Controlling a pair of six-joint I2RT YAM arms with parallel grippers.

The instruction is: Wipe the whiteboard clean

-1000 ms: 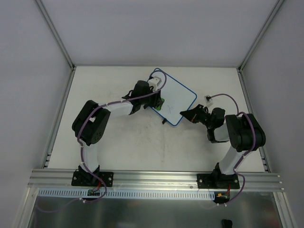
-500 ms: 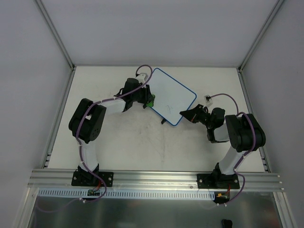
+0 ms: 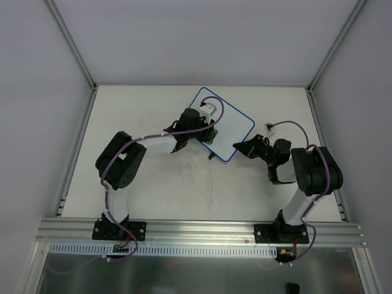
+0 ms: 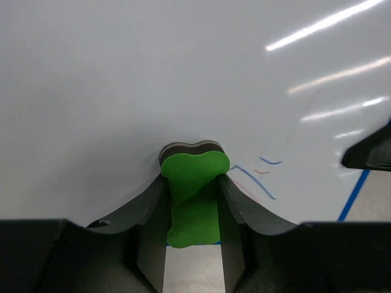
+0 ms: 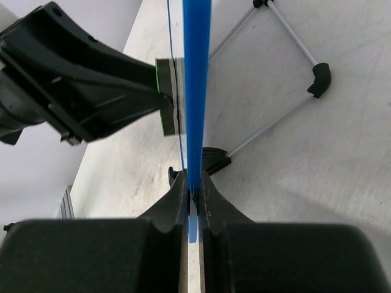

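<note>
You see the whiteboard (image 3: 231,125) set at an angle toward the back middle of the tabletop (image 3: 147,184). Its near right corner is pinched by the blue rim in your right end effector (image 3: 241,147), the jaws clamped thin on that edge. Your left end effector (image 4: 194,204) grips the green eraser (image 4: 192,177), which is pressed against the board's face just beside faint blue and red strokes (image 4: 259,177).

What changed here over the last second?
The left hand, gripping the green eraser, swept left across the whiteboard, then back right. The right hand stayed clamped on the board's edge, and the board did not move.
</note>
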